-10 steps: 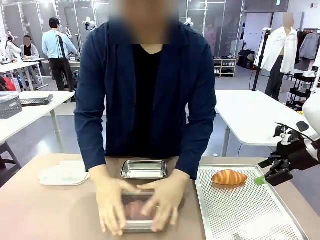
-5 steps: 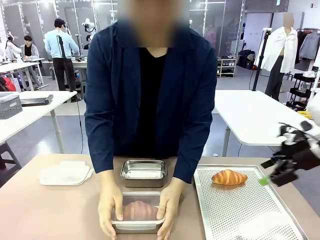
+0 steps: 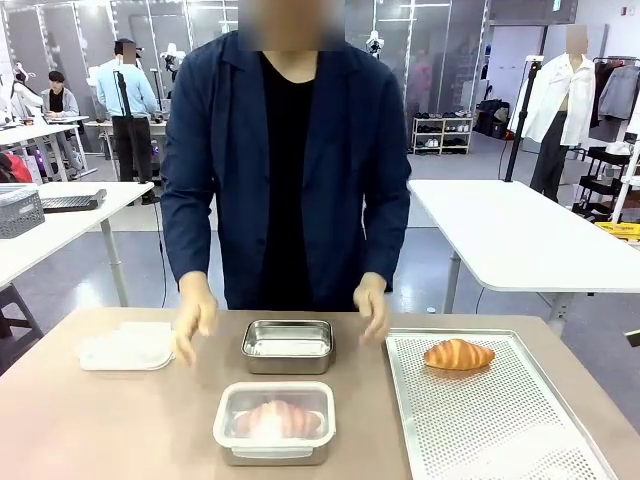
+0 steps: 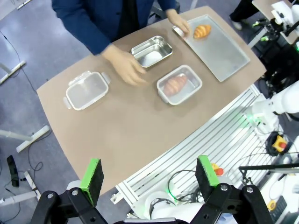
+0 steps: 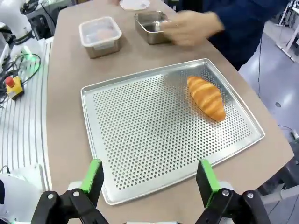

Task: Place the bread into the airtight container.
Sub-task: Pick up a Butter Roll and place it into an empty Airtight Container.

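A golden croissant, the bread (image 3: 458,354) (image 5: 206,98), lies at the far end of a perforated metal tray (image 3: 480,420) (image 5: 149,126). Another bread sits inside the airtight container (image 3: 275,422) (image 4: 179,84) near the front edge, under a clear lid. Behind it stands an open, empty steel container (image 3: 288,345) (image 5: 149,25). My right gripper (image 5: 149,176) is open to the right of the tray, short of the croissant. High above and off the table, my left gripper (image 4: 149,175) is open too. The person's hands (image 3: 195,318) hover beside the steel container.
A clear plastic clip lid or box (image 3: 125,347) (image 4: 86,89) lies at the table's left. The person stands close against the far edge. Brown tabletop (image 3: 120,430) is bare at the front left.
The person has lifted both hands off the lidded container and straightened up. My right arm has drawn back to the right, out of the front view.
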Action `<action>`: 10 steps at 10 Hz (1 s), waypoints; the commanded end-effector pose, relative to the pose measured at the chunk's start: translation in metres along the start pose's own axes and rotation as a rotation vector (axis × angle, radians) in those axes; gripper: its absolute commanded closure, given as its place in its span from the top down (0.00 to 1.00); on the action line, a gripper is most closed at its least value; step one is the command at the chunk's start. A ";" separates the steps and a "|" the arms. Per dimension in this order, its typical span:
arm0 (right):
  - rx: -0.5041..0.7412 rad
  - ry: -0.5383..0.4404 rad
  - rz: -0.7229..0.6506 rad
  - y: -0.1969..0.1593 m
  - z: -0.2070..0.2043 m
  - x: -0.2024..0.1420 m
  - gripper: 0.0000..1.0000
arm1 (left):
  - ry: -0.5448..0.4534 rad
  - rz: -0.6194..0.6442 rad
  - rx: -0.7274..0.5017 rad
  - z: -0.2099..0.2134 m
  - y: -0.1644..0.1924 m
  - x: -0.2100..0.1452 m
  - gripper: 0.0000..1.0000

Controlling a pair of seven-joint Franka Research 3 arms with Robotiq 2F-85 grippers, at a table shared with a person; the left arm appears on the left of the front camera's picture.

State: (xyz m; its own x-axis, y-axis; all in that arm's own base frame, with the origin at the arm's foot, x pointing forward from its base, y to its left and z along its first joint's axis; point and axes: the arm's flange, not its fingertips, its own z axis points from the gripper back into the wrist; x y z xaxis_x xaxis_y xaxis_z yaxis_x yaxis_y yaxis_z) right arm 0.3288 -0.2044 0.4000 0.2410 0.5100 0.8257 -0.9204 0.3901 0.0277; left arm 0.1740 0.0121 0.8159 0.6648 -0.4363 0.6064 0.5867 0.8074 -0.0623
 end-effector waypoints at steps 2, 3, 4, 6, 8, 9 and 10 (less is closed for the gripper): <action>-0.015 -0.009 0.013 -0.010 -0.007 0.002 1.00 | -0.001 -0.009 -0.004 0.001 -0.001 0.001 1.00; -0.016 0.000 0.017 -0.011 -0.005 0.005 1.00 | -0.001 -0.009 -0.004 0.001 -0.001 0.001 1.00; -0.009 0.008 0.023 -0.013 -0.006 0.008 1.00 | -0.001 -0.009 -0.004 0.001 -0.001 0.001 1.00; -0.006 0.035 0.030 -0.018 -0.006 0.019 1.00 | -0.001 -0.009 -0.004 0.001 -0.001 0.001 1.00; -0.001 0.122 0.075 -0.021 -0.011 0.048 1.00 | -0.001 -0.009 -0.004 0.001 -0.001 0.001 1.00; 0.005 0.158 0.104 -0.022 -0.013 0.066 1.00 | -0.001 -0.009 -0.004 0.001 -0.001 0.001 1.00; 0.017 0.208 0.144 -0.023 -0.020 0.086 1.00 | -0.001 -0.009 -0.004 0.001 -0.001 0.001 1.00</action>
State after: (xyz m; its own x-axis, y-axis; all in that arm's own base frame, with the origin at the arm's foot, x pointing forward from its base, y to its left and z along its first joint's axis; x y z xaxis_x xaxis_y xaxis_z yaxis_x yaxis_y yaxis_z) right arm 0.3739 -0.1674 0.4469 0.1530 0.6543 0.7406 -0.9518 0.2990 -0.0676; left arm 0.1740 0.0119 0.8159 0.6646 -0.4366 0.6063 0.5869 0.8073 -0.0620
